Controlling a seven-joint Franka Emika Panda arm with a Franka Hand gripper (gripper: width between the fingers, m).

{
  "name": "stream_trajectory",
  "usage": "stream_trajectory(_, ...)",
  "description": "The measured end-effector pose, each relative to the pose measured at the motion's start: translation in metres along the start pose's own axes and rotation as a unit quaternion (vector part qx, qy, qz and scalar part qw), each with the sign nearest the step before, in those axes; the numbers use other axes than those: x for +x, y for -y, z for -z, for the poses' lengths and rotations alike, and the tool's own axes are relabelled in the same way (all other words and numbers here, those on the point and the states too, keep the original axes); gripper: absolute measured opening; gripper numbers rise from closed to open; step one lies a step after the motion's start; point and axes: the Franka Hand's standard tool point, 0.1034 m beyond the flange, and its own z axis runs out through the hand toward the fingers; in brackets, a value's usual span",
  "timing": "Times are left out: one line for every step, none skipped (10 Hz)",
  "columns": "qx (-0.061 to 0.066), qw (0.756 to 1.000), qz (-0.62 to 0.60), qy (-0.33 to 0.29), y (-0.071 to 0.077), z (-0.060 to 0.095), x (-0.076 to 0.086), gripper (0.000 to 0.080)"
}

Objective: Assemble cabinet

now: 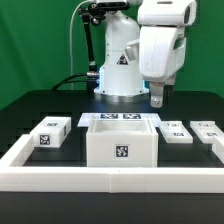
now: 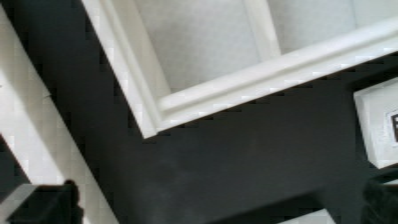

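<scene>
While the pincer (image 1: 158, 99) hangs spread, the cabinet (image 1: 100, 146) sits apart — below it.

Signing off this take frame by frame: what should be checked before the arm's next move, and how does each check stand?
1. Gripper open and empty: ok; fingers apart, nothing between.
2. Gripper clear of parts: ok; it hangs above the table.
3. Gripper over a part to grasp: not ok; wrist view shows bare table beneath.
4. Cabinet upright, opening upward: ok.
5. Small blocks lying free: ok; one on the exterior view's left, two on its right.
6. Cabinet interior clear: cannot tell; only a corner shows.
</scene>
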Motion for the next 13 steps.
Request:
stream_trajectory(0.004, 1.0, 0.022, 0.001, 0.005, -0.004, -0.006, 0.0798)
stream_trajectory(-0.002, 0.999, 0.047, 0.003, 0.003, -0.003, -0.008, 0.0798)
stream_trajectory(-0.006, 0.999, 0.044, 0.003, 0.002, -0.002, -0.011, 0.0798)
stream_trajectory(-0.004, 0.999, 0.043, 0.003, 0.003, -0.003, -0.011, 0.0798)
stream_trajectory(-0.004, 0.999, 0.043, 0.003, 0.003, -0.004, -0.011, 0.0798)
stream_trajectory(-0.004, 0.999, 0.043, 0.003, 0.003, -0.004, -0.011, 0.0798)
stream_trajectory(-0.003, 0.999, 0.042, 0.003, 0.004, -0.005, -0.012, 0.0798)
stream_trajectory(0.003, 0.999, 0.04, 0.004, 0.01, -0.007, -0.018, 0.0798)
stream_trajectory(0.012, 0.999, 0.036, 0.007, 0.027, -0.012, -0.026, 0.0798)
stream_trajectory(0.019, 0.999, 0.039, 0.008, 0.045, -0.015, -0.029, 0.0798)
stream_trajectory(0.025, 0.999, 0.039, 0.009, 0.051, -0.017, -0.03, 0.0798)
stream_trajectory(0.025, 0.999, 0.038, 0.009, 0.05, -0.017, -0.03, 0.0798)
stream_trajectory(0.025, 0.999, 0.038, 0.009, 0.05, -0.017, -0.03, 0.0798)
